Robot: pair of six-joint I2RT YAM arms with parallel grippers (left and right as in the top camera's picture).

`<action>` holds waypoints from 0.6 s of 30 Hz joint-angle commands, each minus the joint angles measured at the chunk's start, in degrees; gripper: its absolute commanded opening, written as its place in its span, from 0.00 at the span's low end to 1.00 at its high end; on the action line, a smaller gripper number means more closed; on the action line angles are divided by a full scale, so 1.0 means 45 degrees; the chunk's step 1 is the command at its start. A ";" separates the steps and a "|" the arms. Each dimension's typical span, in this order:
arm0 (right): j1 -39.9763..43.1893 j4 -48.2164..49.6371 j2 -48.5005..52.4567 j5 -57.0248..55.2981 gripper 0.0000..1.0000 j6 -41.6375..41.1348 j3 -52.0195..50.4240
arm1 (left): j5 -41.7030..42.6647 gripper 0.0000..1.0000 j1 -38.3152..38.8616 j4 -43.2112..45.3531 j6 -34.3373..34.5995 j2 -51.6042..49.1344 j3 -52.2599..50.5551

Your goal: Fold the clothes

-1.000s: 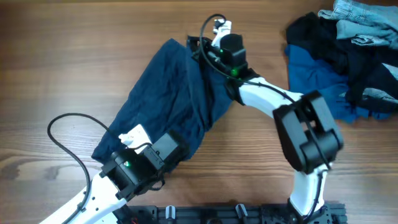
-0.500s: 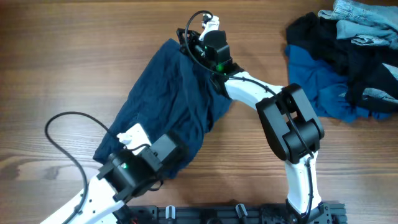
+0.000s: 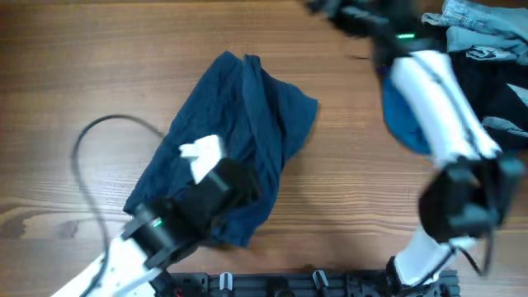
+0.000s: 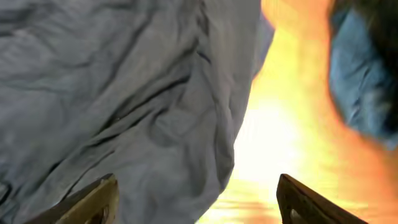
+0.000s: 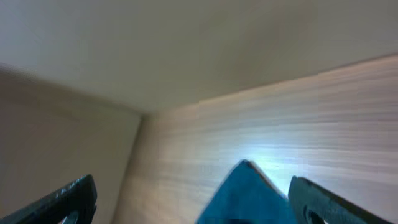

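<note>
A dark blue garment [image 3: 235,124] lies bunched lengthwise on the wooden table, left of centre. My left gripper [image 3: 239,180] hovers over its lower end. In the left wrist view this gripper [image 4: 199,205] is open, with the creased cloth [image 4: 124,93] below it and nothing between its fingertips [image 4: 93,202]. My right arm [image 3: 429,91] is blurred at the upper right, and its gripper [image 3: 334,10] is near the table's far edge. In the right wrist view the gripper [image 5: 196,202] stands wide open, and a blue cloth corner [image 5: 249,196] shows beyond the gap, untouched.
A pile of other clothes [image 3: 478,49] in blue, black and grey sits at the far right corner. A black cable [image 3: 82,148] loops over the table at the left. Bare wood [image 3: 346,190] lies between the garment and the right arm's base.
My right gripper opened, let go of the garment's top edge and swung away to the upper right. My left gripper opened and shifted slightly up over the garment.
</note>
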State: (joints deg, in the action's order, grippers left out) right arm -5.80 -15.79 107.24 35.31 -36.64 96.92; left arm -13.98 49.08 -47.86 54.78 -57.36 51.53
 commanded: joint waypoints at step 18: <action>0.2064 -0.5775 -0.1103 0.0588 1.00 0.3866 0.0199 | 0.0452 0.79 0.0272 -0.0539 -0.6970 -0.7417 0.3245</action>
State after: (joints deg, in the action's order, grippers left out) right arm 2.76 -41.60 101.82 37.32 -20.82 97.86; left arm -9.17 50.26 -48.95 29.12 -87.22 65.21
